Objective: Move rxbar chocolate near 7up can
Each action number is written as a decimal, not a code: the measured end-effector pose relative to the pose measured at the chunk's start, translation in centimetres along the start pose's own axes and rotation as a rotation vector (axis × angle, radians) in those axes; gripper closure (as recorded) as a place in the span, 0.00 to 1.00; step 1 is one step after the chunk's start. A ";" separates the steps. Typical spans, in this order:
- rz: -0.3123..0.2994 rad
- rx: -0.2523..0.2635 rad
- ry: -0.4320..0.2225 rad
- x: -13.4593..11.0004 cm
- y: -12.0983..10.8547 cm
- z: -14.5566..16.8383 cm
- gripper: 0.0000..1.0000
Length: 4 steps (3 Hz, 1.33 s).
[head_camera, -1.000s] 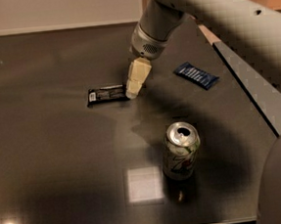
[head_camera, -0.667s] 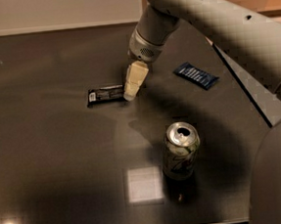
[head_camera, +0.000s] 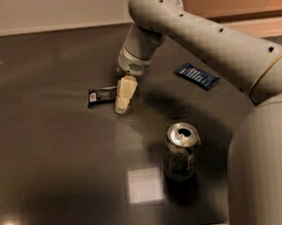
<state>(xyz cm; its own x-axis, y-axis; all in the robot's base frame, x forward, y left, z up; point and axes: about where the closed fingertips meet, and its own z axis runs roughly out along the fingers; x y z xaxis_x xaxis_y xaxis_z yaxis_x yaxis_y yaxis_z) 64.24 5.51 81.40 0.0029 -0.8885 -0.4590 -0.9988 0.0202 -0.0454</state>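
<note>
The rxbar chocolate (head_camera: pixel 101 95) is a small flat black bar with white print, lying on the dark table (head_camera: pixel 46 157) left of centre. My gripper (head_camera: pixel 123 103) hangs from the arm with its cream fingers (head_camera: pixel 125 92) pointing down at the bar's right end, close to the table surface. The 7up can (head_camera: pixel 181 151) stands upright in front and to the right of the bar, with its pull-tab top showing. The gripper holds nothing that I can see.
A blue wrapper bar with white text (head_camera: pixel 197 75) lies at the right back of the table. My arm (head_camera: pixel 209 44) crosses the upper right, and its bulk (head_camera: pixel 267 172) fills the lower right. A bright square reflection (head_camera: pixel 145 184) lies left of the can.
The gripper has moved left and down, closer to the right end of the black bar. The bar and the can have not moved.
</note>
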 end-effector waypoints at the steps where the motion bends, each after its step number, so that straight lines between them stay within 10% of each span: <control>1: -0.017 -0.031 -0.005 -0.7 1.0 1.2 0.16; 4: -0.025 -0.046 -0.030 -2.1 1.7 -0.3 0.86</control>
<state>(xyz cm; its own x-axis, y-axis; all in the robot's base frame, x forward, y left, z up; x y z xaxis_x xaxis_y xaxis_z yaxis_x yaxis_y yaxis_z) 62.47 7.29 82.58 0.0287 -0.8743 -0.4845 -0.9996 -0.0236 -0.0166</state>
